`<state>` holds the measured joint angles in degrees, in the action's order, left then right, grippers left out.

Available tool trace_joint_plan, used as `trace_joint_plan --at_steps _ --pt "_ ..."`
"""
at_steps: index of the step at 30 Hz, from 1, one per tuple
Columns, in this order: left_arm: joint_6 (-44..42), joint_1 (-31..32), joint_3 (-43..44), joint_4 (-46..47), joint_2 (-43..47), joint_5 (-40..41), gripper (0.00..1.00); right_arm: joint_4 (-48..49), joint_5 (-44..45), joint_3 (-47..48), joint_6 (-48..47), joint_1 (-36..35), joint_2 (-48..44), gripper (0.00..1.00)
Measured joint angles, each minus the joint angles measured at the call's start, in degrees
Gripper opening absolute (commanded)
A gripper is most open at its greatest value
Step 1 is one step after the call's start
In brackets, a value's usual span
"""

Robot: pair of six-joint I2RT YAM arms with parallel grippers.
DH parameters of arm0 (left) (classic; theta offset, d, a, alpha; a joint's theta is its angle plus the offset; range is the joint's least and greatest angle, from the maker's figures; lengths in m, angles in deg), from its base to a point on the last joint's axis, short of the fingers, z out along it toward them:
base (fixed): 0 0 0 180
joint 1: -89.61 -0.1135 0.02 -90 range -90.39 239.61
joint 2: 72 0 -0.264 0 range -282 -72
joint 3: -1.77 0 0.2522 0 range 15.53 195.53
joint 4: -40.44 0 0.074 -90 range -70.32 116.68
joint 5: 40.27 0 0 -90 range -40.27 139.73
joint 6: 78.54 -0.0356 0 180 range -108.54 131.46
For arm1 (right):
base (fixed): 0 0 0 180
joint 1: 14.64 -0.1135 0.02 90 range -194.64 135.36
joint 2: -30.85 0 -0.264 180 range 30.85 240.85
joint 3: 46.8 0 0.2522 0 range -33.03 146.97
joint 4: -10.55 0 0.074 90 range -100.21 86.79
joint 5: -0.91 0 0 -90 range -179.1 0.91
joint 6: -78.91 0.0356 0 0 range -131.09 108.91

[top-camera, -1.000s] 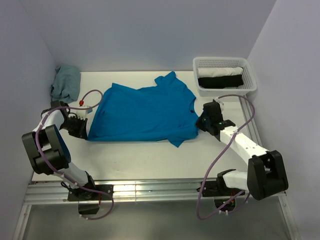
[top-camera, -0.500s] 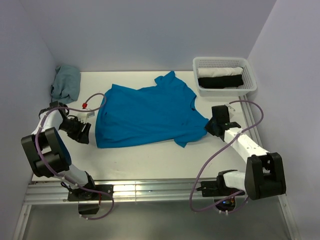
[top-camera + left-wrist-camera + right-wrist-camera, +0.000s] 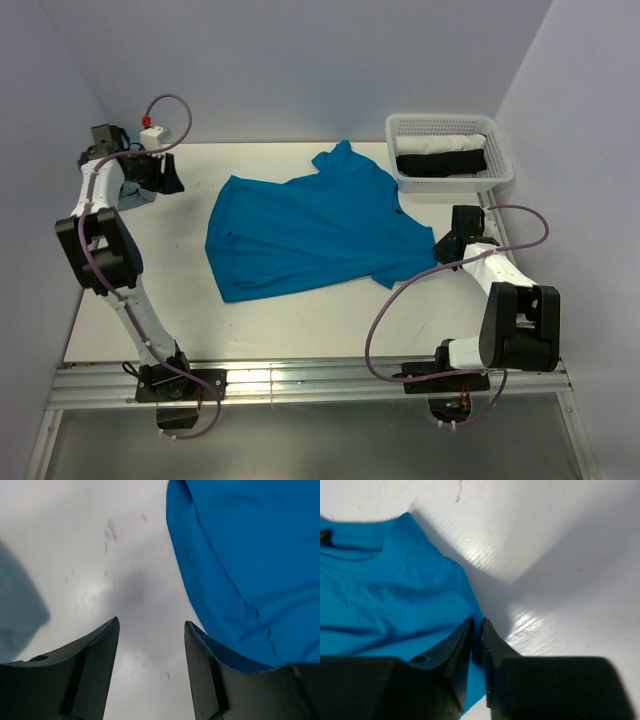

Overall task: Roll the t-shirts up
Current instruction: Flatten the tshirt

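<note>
**White desk, blue tee flat, one edge pinched**

White desk (image 3: 300,320) fills the booth floor, and the tee (image 3: 310,225) lies spread across its middle, neck toward the basket (image 3: 450,183). Two rolls (image 3: 440,163) already sit in that basket, which suggests that finished tees go there.

The right claw (image 3: 477,621) sits low at the tee's right edge, its fingers clenched on a fold of the blue fabric. That grip looks meant to tug the cloth smooth before rolling.

The left claw (image 3: 151,621) hangs released and empty above bare desk at the far left. It is between a grey cloth (image 3: 17,610) and the tee, clear of the fabric so the pull can run free.

Rolling itself looks not yet begun.
</note>
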<state>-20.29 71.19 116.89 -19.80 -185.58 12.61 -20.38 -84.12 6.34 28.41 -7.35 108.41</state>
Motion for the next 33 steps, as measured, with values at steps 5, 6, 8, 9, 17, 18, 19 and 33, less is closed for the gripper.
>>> trace_joint_plan --at_steps 5,6,8,9,17,18,19,33 --pt "11.1 6.1 5.7 11.9 -11.8 -0.5 0.64 -1.5 2.3 0.2 0.0 -3.3 -1.0 0.57" --pt "13.2 7.1 7.8 13.7 -14.3 -0.5 0.65 -2.1 3.0 0.3 0.4 -4.3 -1.6 0.59" --pt "16.9 9.2 12.6 17.4 -19.1 -0.3 0.66 -3.7 4.7 0.9 0.7 -6.3 -2.8 0.61" --pt "18.4 9.9 14.7 18.6 -20.9 0.0 0.66 -4.5 6.0 1.3 1.1 -7.6 -3.3 0.61" --pt "31.5 13.3 30.4 24.0 -33.0 -0.8 0.62 -8.3 10.3 5.2 4.5 -19.6 -7.3 0.61" --pt "32.3 13.3 30.3 24.0 -33.0 -0.8 0.62 -8.6 10.5 5.6 4.8 -20.4 -7.4 0.61" --pt "33.0 13.3 30.0 24.0 -33.0 -0.7 0.61 -8.7 10.7 5.8 4.9 -20.9 -7.4 0.61" --pt "40.6 14.1 26.2 19.7 -32.7 -0.6 0.62 -9.5 11.5 6.1 5.8 -21.3 -7.2 0.61"
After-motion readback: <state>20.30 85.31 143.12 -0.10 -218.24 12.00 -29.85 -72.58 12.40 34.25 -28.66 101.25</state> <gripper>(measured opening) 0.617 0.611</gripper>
